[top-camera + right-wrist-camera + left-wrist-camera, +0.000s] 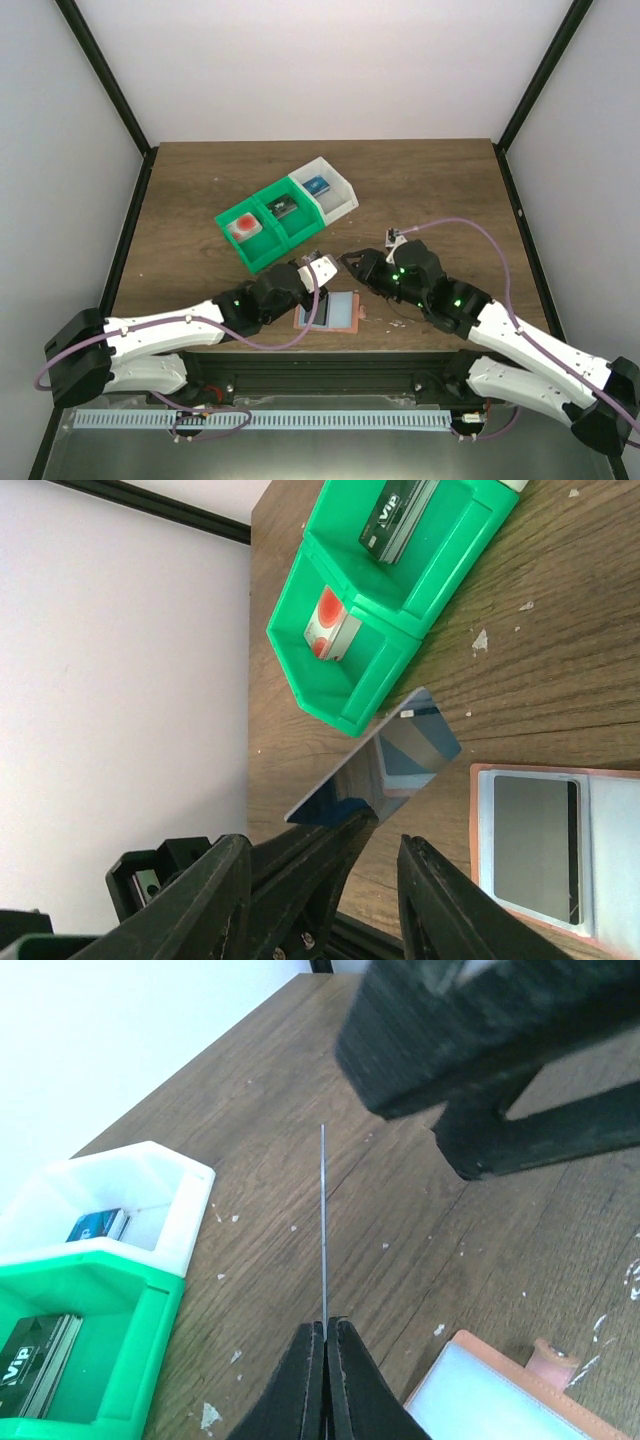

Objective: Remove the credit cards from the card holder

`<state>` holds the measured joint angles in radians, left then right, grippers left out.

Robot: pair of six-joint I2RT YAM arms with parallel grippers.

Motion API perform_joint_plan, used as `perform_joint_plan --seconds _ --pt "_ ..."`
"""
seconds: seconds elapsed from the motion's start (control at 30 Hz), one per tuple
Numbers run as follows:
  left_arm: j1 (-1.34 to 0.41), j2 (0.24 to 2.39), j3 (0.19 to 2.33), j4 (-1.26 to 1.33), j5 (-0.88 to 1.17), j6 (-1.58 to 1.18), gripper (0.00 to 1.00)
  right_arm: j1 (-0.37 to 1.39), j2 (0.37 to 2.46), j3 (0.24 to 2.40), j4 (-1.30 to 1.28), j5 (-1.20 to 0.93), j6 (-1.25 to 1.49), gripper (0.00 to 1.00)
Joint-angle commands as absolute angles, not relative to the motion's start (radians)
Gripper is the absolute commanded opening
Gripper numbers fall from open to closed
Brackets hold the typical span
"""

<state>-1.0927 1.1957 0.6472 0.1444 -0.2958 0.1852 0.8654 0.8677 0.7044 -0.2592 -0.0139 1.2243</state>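
**Desk** (450, 180): dark wood-grain top with scattered pale flecks.

**Card holder** (346, 312): salmon-brown, lying opened flat close to the near edge, about midway between the left and right edges. A grey card (535, 845) sits behind the clear pocket of one half. The other half shows a pale clear pocket.

**Credit card, lifted** (400, 755): one thin glossy card, clear of the holder and off the desk. It sits above the strip between the holder and the bin, and reads as a bare line edge-on in the left wrist view.

**Left gripper** (324, 1330): fingers pressed together on the lower edge of the lifted card.

**Right gripper** (322, 842): fingers partly open, nothing between the pads. It is just beside the lifted card, on the side toward the right edge of the desk. Whether it touches the card cannot be told.

**Bin** (262, 258): three compartments, two green and one white, set askew near the middle of the desk, left of centre.
- Green end compartment: a red-topped block (245, 228).
- Middle green compartment: a black item marked VIP (395, 515).
- White compartment: a blue item (318, 185).
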Motion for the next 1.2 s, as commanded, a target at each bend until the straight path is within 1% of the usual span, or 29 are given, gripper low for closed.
perform_joint_plan --seconds 0.0,0.3,0.53,0.73,0.9,1.03,1.17 --pt "-1.105 1.202 0.625 0.187 -0.318 0.215 0.0 0.863 0.892 0.753 -0.231 0.023 1.242 0.42" --pt "-1.11 1.197 0.607 0.193 -0.315 0.225 0.0 0.862 0.989 0.777 -0.182 -0.015 1.238 0.41" --pt "-1.114 1.198 0.599 0.184 -0.321 0.245 0.0 0.862 1.046 0.782 -0.169 -0.044 1.211 0.3" --pt "-1.114 1.194 0.592 0.188 -0.337 0.26 0.0 0.862 1.07 0.779 -0.193 -0.043 1.209 0.27" --pt "-1.117 1.192 0.587 0.187 -0.35 0.269 0.0 0.862 1.065 0.774 -0.201 -0.018 1.194 0.12" --pt "-1.135 1.201 0.581 0.183 -0.397 0.305 0.0 0.861 1.063 0.757 -0.202 -0.008 1.189 0.01" --pt "-1.152 1.227 0.586 0.188 -0.46 0.37 0.0 0.857 1.063 0.752 -0.201 -0.001 1.195 0.01"
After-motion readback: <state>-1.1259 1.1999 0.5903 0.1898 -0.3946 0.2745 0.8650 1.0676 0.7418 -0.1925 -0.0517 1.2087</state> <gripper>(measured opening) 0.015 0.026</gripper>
